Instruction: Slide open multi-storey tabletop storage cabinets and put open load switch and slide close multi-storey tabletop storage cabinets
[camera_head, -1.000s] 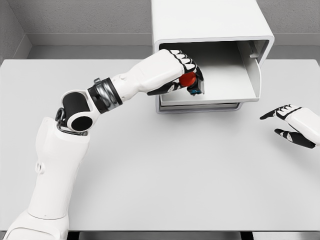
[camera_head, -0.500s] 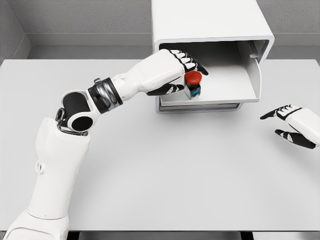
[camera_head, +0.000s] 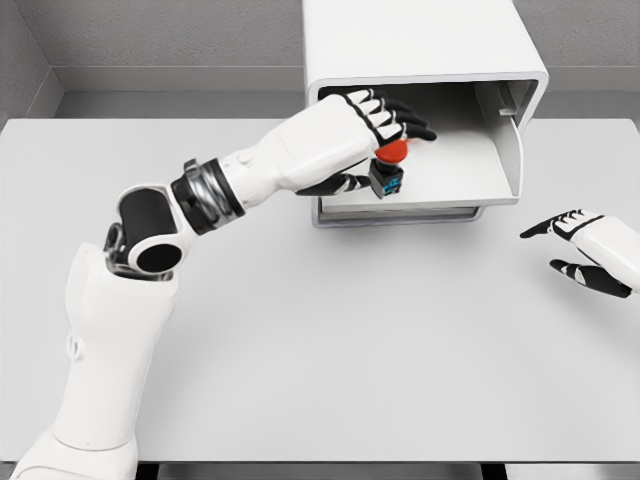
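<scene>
one small load switch with a red round cap and dark body (camera_head: 387, 172) sits in the pulled-out white cabinet drawer (camera_head: 455, 180), just below the left hand (camera_head: 352, 130), whose fingers (camera_head: 405, 118) are spread, holding nothing. right hand (camera_head: 580, 245) hovers relaxed above the grey worktop (camera_head: 330, 330), close to the drawer.

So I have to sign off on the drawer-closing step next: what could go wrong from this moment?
1. The load switch sits near the front edge of the open drawer, tilted; a sliding push might topple or jam it.
2. The left hand, fingers spread, hovers right over the switch inside the drawer; pulling out carelessly could knock it out.
3. The right hand hovers close to the cabinet.
</scene>
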